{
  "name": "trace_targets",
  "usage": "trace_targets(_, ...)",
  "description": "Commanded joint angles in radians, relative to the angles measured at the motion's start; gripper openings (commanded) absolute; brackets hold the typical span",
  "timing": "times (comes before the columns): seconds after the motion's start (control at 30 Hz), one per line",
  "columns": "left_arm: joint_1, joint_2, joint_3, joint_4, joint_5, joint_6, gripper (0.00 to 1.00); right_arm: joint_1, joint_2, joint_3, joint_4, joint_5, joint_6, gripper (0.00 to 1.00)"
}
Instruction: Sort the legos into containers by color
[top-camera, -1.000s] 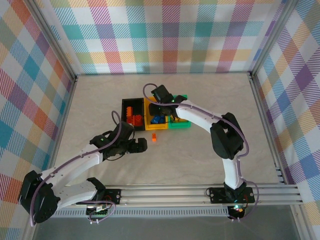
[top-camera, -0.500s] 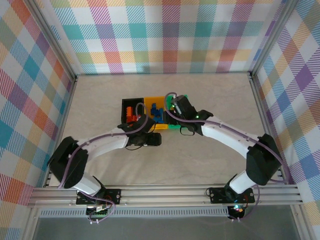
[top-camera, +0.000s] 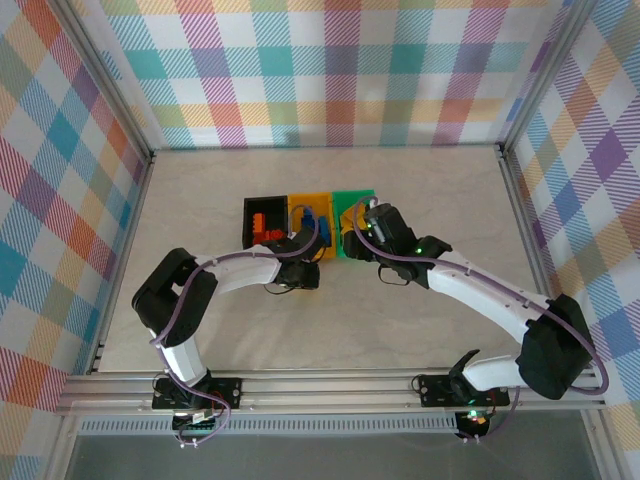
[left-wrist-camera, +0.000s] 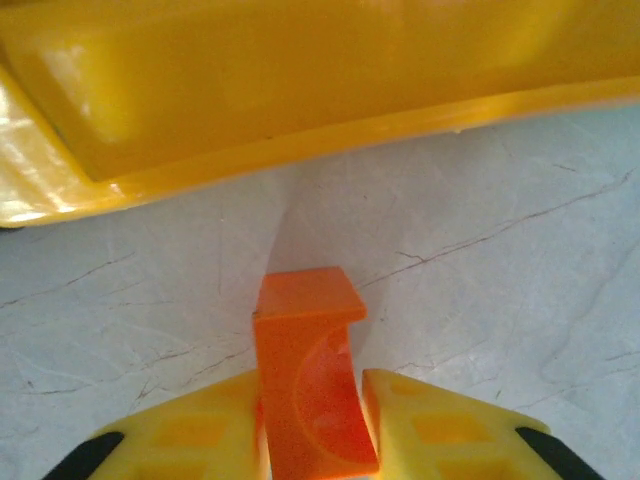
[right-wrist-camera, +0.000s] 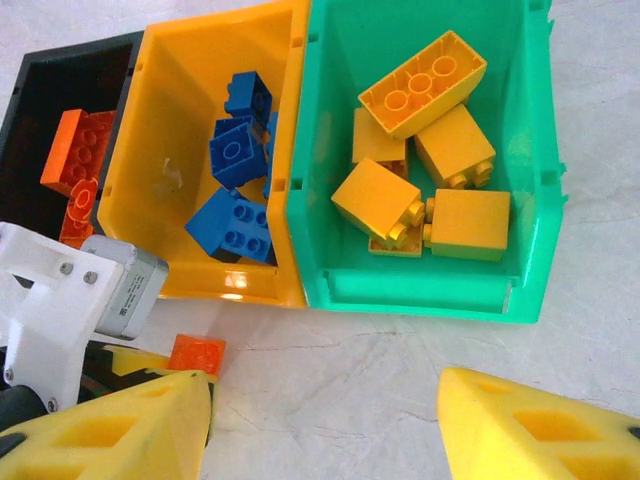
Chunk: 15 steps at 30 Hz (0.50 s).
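One red-orange lego (left-wrist-camera: 305, 330) stands on the table just in front of the yellow bin (left-wrist-camera: 300, 80). My left gripper (left-wrist-camera: 312, 400) is shut on it, a finger pressed to each side. From above, the left gripper (top-camera: 305, 272) sits at the front of the joined bins: black (top-camera: 262, 208), yellow (top-camera: 300, 203), green (top-camera: 352, 197). My right gripper (right-wrist-camera: 325, 400) is open and empty, high over bare table before the green bin (right-wrist-camera: 400, 285). Yellow legos (right-wrist-camera: 420, 85) lie in the green bin, blue legos (right-wrist-camera: 232, 150) in the yellow bin (right-wrist-camera: 170, 140), and red-orange legos (right-wrist-camera: 75, 150) in the black bin (right-wrist-camera: 60, 90).
In the right wrist view the left arm's white and grey wrist (right-wrist-camera: 70, 290) stands close at the left, beside the held lego (right-wrist-camera: 196, 355). The two arms meet near the bins' front. Checked walls enclose the marbled table (top-camera: 420, 190).
The left arm swung forward and right to the red-orange lego in front of the yellow bin, and its fingers now hold it. The right gripper drew back from over the bins towards the near right.
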<state>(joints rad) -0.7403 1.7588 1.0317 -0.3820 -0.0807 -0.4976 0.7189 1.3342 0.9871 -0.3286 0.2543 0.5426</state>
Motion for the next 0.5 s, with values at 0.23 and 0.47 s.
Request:
trace_targets(0.23, -0.001, -0.109, -0.023, -0.024, -0.018, 0.002, 0.13, -0.012, -0.01, -0.014, 0.031, 0.008, 0.013, 0.62)
trace_targets(0.47, 0.054, -0.349, -0.028, -0.128, 0.007, -0.005, 0.13, -0.021, -0.004, -0.04, 0.06, -0.001, 0.026, 0.62)
